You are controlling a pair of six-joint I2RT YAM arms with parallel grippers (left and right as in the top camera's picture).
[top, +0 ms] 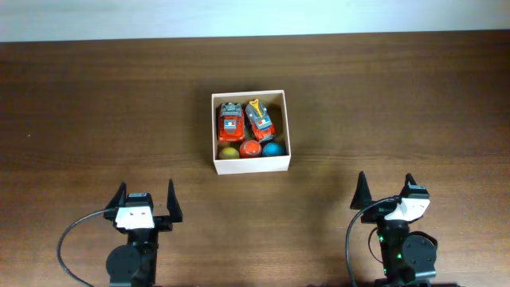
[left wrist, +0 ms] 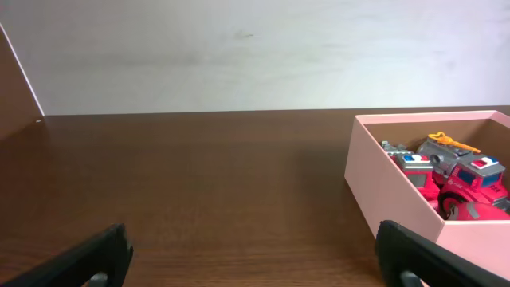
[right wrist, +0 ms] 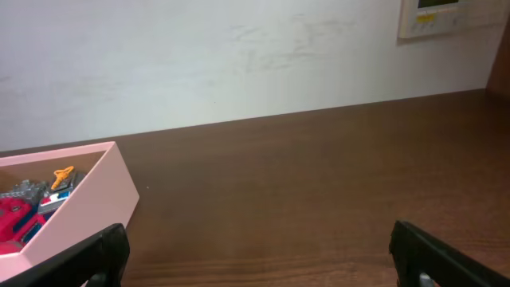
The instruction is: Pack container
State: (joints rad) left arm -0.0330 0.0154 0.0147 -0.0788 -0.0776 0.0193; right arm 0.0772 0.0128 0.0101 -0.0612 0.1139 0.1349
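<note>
Arm: My left pincer (top: 146,191) and my right pincer (top: 385,185) both hang raised over the near edge of the dark brown wooden surface (top: 398,96). Each has its fingers spread wide apart with nothing between them.

Operator: And the container?

Arm: The small square light pink cardboard box (top: 251,166) stands on the surface farther out, between the two pincers and well apart from both. At its far wall lie a red toy truck with a grey top (top: 231,121) and, just beside it, a red toy truck with a yellow fitting (top: 260,119). Along the near wall sit a yellow-green ball (top: 229,152), an orange-red ball (top: 250,149) and a blue ball (top: 272,148) in a row.

Operator: Anything left outside?

Arm: I see no loose toy in any view, so I judge the packing done or nearly so.

Operator: What could go wrong from here?

Arm: The walls look thin and the box light. If I reach in with fingers this wide, one could catch the rim and shove or tip the box, and the balls would roll out. The floor also looks full, so pressing more in could lift a truck over the wall. No lid is in sight, so I can't say how it would close.
</note>
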